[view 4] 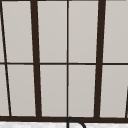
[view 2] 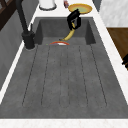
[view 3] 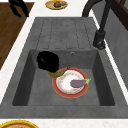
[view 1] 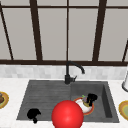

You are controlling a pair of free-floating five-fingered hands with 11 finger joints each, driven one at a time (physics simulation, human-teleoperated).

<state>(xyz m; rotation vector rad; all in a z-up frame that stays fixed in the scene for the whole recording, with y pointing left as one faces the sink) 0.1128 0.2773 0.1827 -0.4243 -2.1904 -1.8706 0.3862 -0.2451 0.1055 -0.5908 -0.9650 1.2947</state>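
Our right hand (view 2: 74,20) has its fingers curled round the banana (view 2: 69,34), which hangs below them over the plate (view 3: 80,90) holding the eggplant (view 3: 78,83) in the sink (view 3: 95,75), while our left hand (view 1: 33,114) idles, curled, holding nothing.

Both hands, the left hand (view 1: 33,114) and the right hand (view 1: 91,97), are plain matte black, human-shaped, with slim fingers and no markings.

A matt, grainy grey stone-like sink (view 3: 100,82) sits in a pale speckled counter (view 2: 110,50). The faucet (view 1: 68,72) looks like matt black metal. A glossy glazed plate (view 3: 60,91) carries a smooth-skinned eggplant (view 3: 78,83); wood flooring (view 3: 10,30) lies beyond, near a shiny red ball (view 1: 67,115).
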